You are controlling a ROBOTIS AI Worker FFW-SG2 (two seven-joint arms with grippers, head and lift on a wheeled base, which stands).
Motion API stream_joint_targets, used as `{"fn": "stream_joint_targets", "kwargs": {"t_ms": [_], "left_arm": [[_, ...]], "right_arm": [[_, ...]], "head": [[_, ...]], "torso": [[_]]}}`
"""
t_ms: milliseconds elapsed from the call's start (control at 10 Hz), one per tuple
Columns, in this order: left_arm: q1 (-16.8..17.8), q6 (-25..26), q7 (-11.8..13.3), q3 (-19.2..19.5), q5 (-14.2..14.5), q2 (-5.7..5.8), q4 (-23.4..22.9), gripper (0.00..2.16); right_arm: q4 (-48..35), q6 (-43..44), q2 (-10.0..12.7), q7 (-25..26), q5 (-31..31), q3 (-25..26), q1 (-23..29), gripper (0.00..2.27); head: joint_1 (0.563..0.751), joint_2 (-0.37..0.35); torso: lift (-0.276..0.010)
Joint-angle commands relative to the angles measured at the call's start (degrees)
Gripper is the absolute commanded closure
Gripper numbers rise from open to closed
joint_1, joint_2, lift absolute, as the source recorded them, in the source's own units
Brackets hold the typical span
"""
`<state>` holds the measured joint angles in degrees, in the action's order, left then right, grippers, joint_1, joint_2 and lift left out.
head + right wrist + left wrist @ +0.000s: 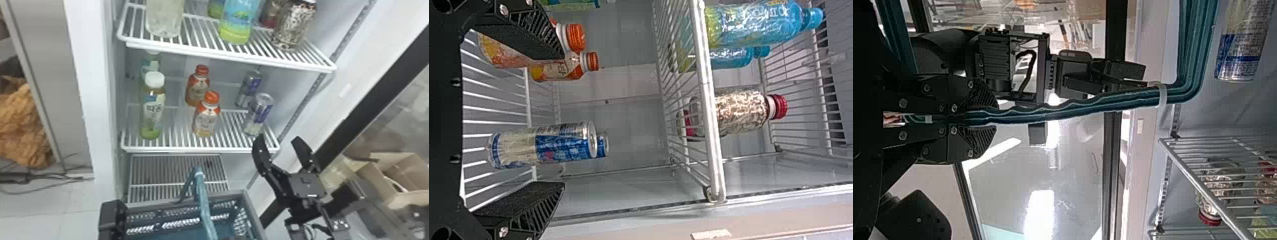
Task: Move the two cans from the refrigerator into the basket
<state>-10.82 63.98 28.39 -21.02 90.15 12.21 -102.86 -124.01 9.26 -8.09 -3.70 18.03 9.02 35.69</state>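
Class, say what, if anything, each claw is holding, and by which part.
The left claw grips the basket by its teal handle, on the long stretch before the bend; the right claw holds nothing.

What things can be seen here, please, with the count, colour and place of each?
refrigerator: one, white, centre
wire shelves: three, whitish, inside it
cans: two, silver and blue, middle shelf, right
orange-capped bottles: two, orange and white, middle shelf, centre
tea-type bottles: two, greenish, middle shelf, left
clear bottle: one, pale, upper shelf, left
blue-capped bottles: two, blue and green, upper shelf, centre
patterned bottles: two, brown-white with red, upper shelf, right
basket: one, grey-teal, before the refrigerator
basket handle: one, teal, in left gripper
cardboard box: at least one, brown, far right
left gripper: one, black, closed on handle
right gripper: one, black, open, near the cans
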Motion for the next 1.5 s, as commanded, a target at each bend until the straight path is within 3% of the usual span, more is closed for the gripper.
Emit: {"fn": "stream_joint_targets", "kwargs": {"t_ms": [0, 500, 1400], "left_arm": [[0.00, 0.00, 0.00, -0.01, 0.00, 0.00, 0.00, 1.21], [0.00, 0.00, 0.00, -0.01, 0.12, 0.00, 0.00, 1.21], [0.28, 0.14, -0.08, -0.01, 0.34, 0.00, 0.00, 1.21]], "right_arm": [[0.33, 0.02, 0.01, 0.00, 0.36, 0.01, -0.12, 0.11], [2.44, 0.72, -0.08, 0.00, -0.21, 0.01, -1.80, 0.11], [18.19, 1.57, -1.22, 0.09, -0.90, -2.51, -15.87, 0.10]], "head": [[0.695, -0.350], [0.695, -0.350], [0.695, -0.350]], "torso": [[-0.266], [-0.266], [-0.266]]}}
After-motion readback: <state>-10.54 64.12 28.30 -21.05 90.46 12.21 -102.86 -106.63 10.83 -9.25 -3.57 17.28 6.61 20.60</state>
